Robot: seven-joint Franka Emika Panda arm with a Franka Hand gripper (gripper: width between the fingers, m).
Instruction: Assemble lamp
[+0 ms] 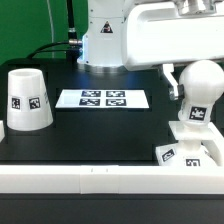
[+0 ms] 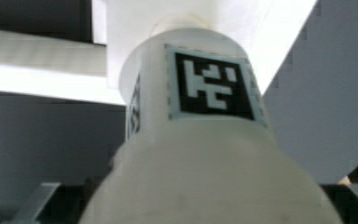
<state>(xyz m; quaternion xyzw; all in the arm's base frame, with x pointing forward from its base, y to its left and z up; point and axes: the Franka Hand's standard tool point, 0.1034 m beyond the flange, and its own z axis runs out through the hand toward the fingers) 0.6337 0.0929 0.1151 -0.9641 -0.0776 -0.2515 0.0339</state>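
Observation:
The bulb stem [image 1: 200, 95] stands upright on the flat square base [image 1: 190, 152] at the exterior view's right, its round head up. My gripper [image 1: 196, 84] reaches down from the arm and is shut around the round head; one dark finger [image 1: 172, 80] shows on the head's left side and the other is hidden. In the wrist view the bulb stem [image 2: 194, 130] with its tag fills the picture between the dark fingertips [image 2: 44, 200], and the gripper [image 2: 202, 208] holds it. The tapered shade [image 1: 28, 100] stands alone at the exterior view's left.
The marker board [image 1: 102, 98] lies flat in the middle of the black table. A white rail [image 1: 90, 181] runs along the front edge. The robot's base [image 1: 100, 40] stands at the back behind the marker board.

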